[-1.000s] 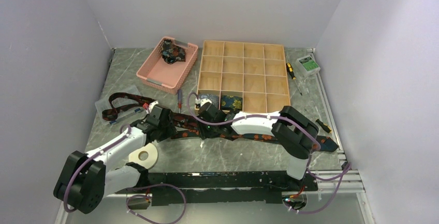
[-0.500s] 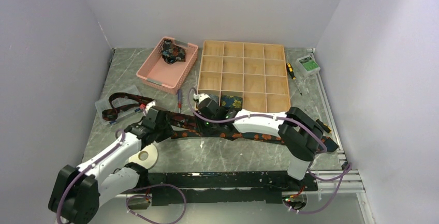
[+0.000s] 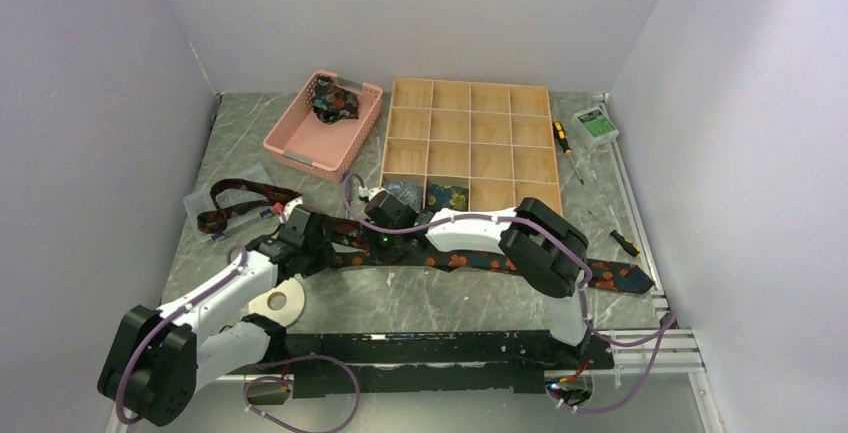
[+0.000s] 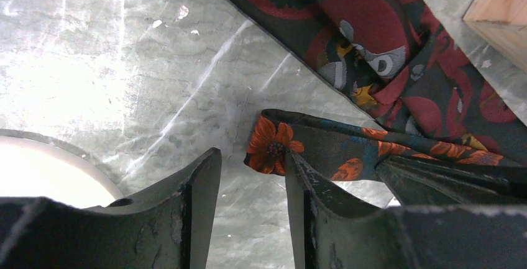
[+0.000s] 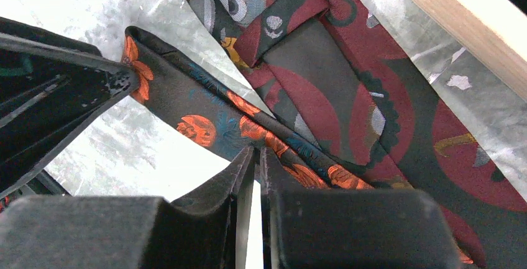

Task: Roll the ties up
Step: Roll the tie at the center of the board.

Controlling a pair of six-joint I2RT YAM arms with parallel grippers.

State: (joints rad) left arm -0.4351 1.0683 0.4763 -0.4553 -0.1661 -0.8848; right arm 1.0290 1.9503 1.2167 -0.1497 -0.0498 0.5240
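A dark navy tie with orange flowers (image 3: pixel 520 265) lies across the table's middle, its wide end at the right. Its narrow end (image 4: pixel 273 150) shows in the left wrist view, at the tip of my right-hand finger (image 4: pixel 297 179). My left gripper (image 3: pixel 300 229) (image 4: pixel 252 169) is open, with the tie's narrow end between its fingertips. My right gripper (image 3: pixel 384 215) (image 5: pixel 256 152) is shut on an edge of the orange-flower tie (image 5: pixel 205 126), close to the left gripper. A maroon tie (image 3: pixel 240 196) (image 4: pixel 373 33) (image 5: pixel 348 95) lies under and behind both.
A white ring of tape (image 3: pixel 277 301) sits by the left arm. A pink basket (image 3: pixel 300 143) holds a bundled tie. A wooden compartment box (image 3: pixel 470 133) holds two rolled ties in its near row. Screwdrivers (image 3: pixel 564 139) and a small box (image 3: pixel 597 125) lie at the right.
My right arm has swung left toward the left gripper. The left arm shifted slightly and stays open by the tie's narrow end.
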